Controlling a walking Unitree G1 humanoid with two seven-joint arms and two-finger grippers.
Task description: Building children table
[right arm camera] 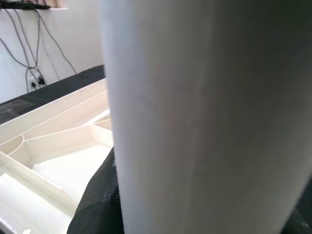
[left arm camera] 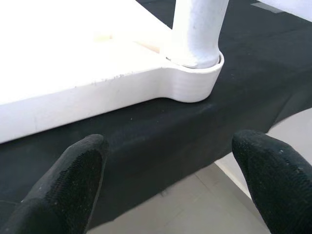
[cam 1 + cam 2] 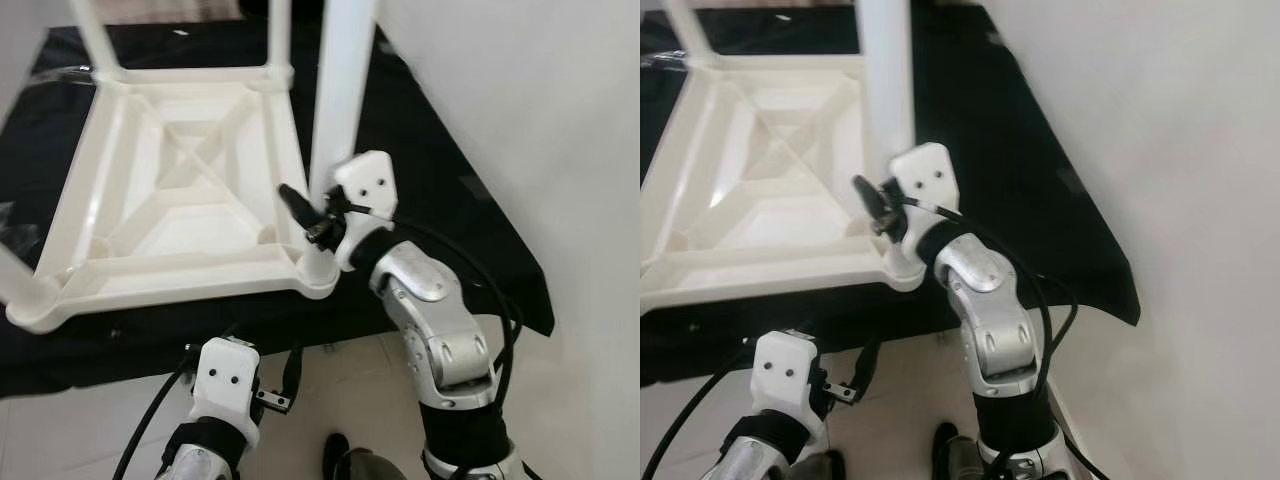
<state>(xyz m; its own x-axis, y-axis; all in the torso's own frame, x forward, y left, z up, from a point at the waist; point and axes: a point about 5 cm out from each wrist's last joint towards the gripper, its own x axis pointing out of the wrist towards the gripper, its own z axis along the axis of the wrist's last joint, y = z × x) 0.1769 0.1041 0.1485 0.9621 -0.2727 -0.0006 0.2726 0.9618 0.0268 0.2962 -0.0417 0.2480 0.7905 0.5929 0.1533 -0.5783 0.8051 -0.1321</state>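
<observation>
- White wall to the right, pale floor below, and a black-draped tabletop (image 3: 470, 230) carrying the work.
- The upturned white children's table (image 3: 180, 200) lies underside up near the tabletop's front edge.
- Its leg (image 3: 340, 90) stands in the front right corner socket (image 3: 318, 270).
- The right gripper (image 3: 305, 215) has its fingers closed around that leg low down, apparently seating it; next seems a firm push or twist.
- The left gripper (image 2: 168, 178) hovers below the front edge, fingers (image 2: 73, 180) spread, holding nothing.
- The left wrist view shows the leg sunk into its socket collar.
</observation>
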